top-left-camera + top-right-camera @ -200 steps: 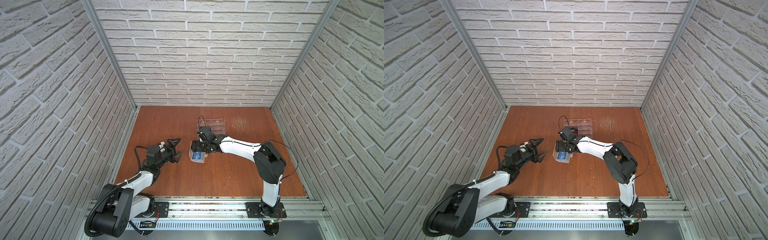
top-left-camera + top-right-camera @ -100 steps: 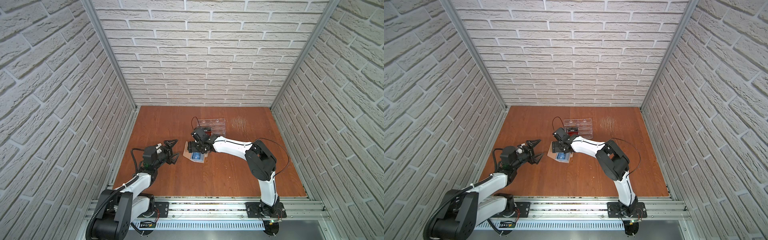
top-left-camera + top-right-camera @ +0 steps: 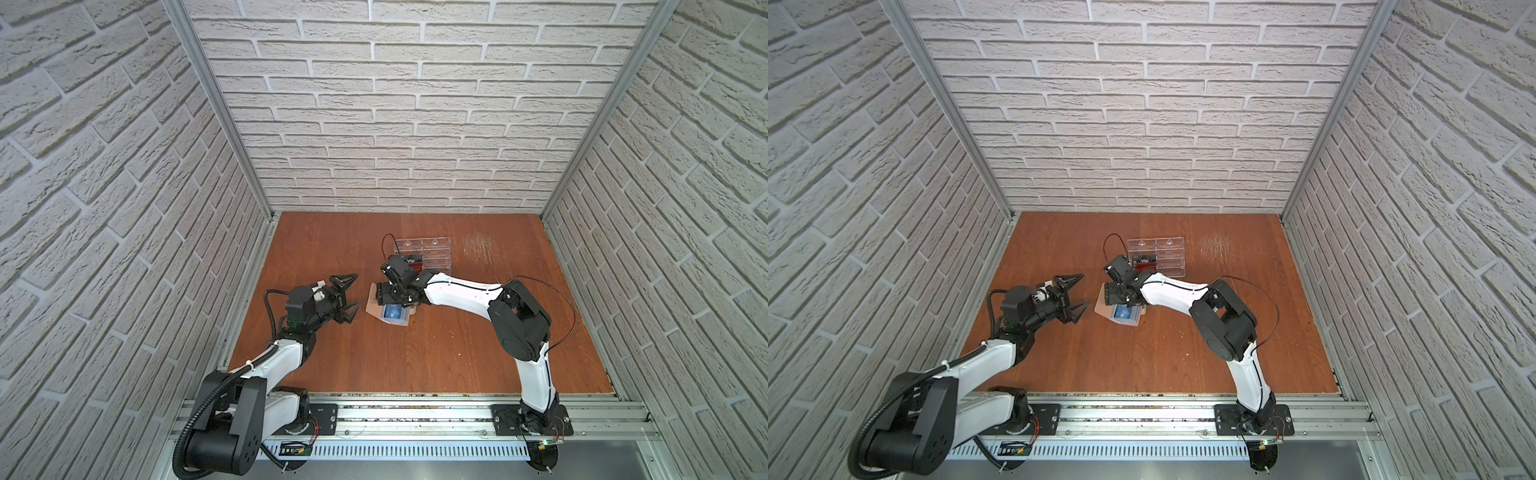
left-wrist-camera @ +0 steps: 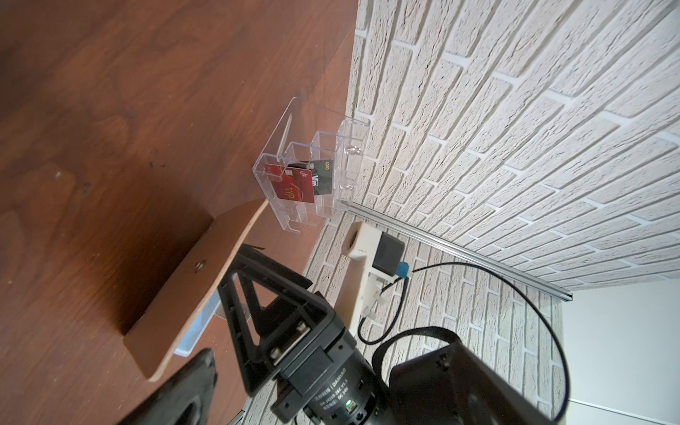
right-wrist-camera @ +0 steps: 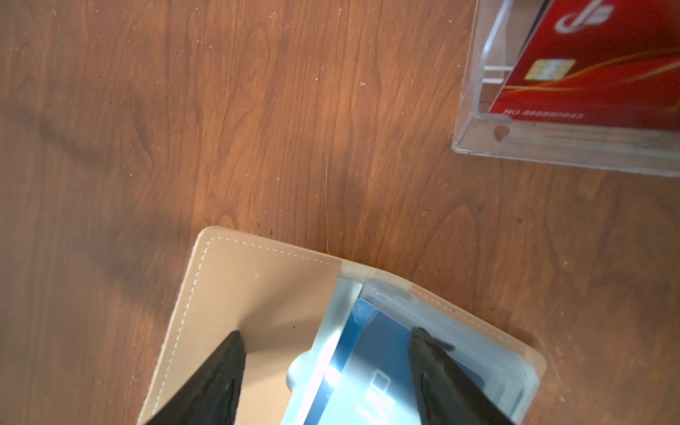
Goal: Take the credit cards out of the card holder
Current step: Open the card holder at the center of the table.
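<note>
The beige card holder (image 3: 376, 296) (image 3: 1103, 302) lies open on the wooden table, its flap (image 5: 257, 294) tilted up off the table. A blue credit card (image 3: 394, 312) (image 5: 371, 353) sits in the frosted sleeve (image 5: 331, 331). My right gripper (image 3: 390, 296) (image 5: 327, 349) hangs right over the holder, open; one fingertip is above the flap, the other above the sleeved card, and the sleeve's edge lies between them. My left gripper (image 3: 353, 293) (image 3: 1083, 291) is wide open and holds nothing, a short way left of the holder.
A clear acrylic rack (image 3: 430, 251) (image 3: 1163, 253) (image 4: 305, 173) (image 5: 515, 147) stands just behind the holder. A red VIP card (image 4: 294, 189) (image 5: 607, 66) and a black VIP card (image 4: 324, 176) are in it. Brick walls close in the table on three sides.
The right gripper has shifted a little left over the holder and its jaws have narrowed slightly. The holder's flap now leans open to the left. The left gripper has barely moved.
</note>
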`<control>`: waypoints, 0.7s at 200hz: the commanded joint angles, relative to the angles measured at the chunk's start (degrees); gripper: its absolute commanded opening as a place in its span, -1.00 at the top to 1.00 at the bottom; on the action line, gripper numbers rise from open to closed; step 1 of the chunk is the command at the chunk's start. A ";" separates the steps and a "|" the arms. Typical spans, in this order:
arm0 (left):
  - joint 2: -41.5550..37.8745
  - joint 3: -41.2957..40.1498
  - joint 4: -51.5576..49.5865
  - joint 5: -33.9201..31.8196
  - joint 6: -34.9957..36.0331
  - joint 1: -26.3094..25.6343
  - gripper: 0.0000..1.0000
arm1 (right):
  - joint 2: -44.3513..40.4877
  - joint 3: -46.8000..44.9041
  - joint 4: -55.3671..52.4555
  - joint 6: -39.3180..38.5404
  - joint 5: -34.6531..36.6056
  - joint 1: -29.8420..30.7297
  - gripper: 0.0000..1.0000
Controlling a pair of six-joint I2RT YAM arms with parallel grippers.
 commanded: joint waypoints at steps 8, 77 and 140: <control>1.23 2.18 2.72 -0.49 0.45 -1.19 -0.97 | 2.44 -0.40 -2.13 0.71 -0.67 0.75 -0.43; 3.55 4.53 1.62 -5.94 -0.93 -4.80 -0.97 | 3.05 -1.79 1.32 2.59 -4.04 0.87 -0.36; 8.14 3.31 4.93 -7.96 -0.70 -5.39 -0.97 | 0.84 -5.14 3.88 3.24 -5.11 0.76 -0.36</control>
